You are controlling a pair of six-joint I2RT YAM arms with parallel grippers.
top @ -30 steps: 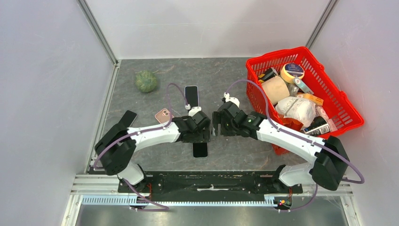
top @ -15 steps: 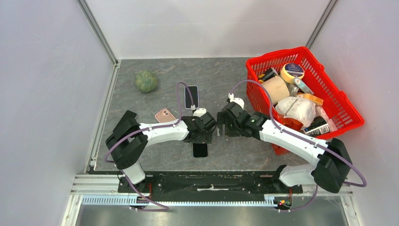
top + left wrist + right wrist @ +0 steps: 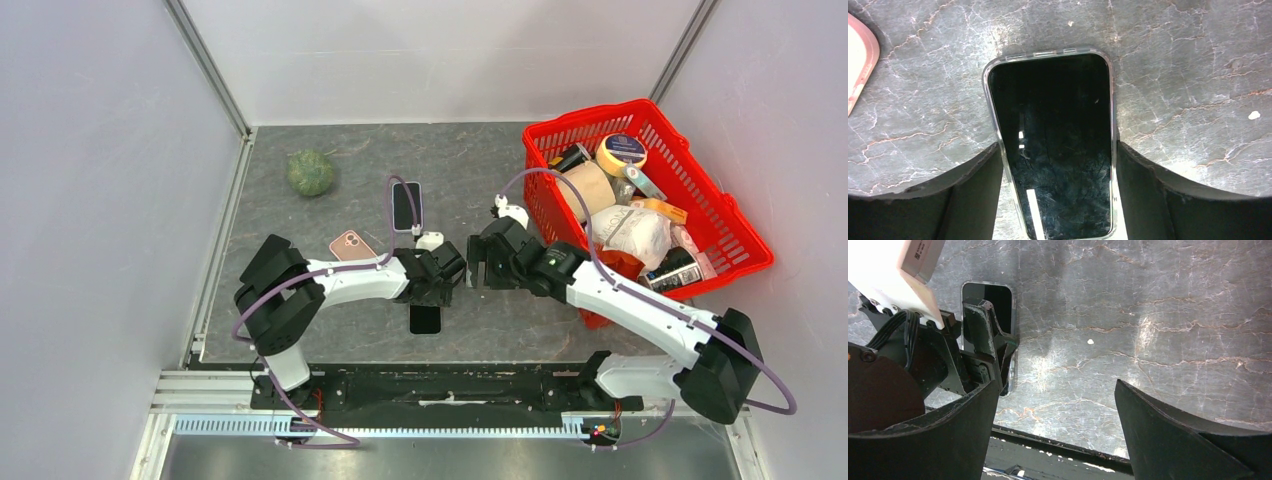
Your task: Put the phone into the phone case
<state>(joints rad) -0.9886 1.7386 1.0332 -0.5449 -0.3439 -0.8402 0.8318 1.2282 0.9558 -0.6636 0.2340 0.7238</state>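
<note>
Left tool [image 3: 1057, 150] wide, straddling phone [image 3: 1050, 115] lying flat on table [image 3: 1198, 75] at its 6 o'clock, apparently already in clear case [image 3: 1048, 52]. Right tool [image 3: 1055, 385] wide, empty. Phone's stiff, slick, glass-fronted, prob. fragile; grip long edges, not screen.

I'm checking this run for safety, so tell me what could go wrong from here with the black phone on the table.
The black glass-faced phone with a clear rim lies flat on the grey stone-patterned table, straddled by the open left fingers. Closing on such thin edges may slip or scrape the table. The open right fingers hover close beside them, so the two arms could collide.
</note>
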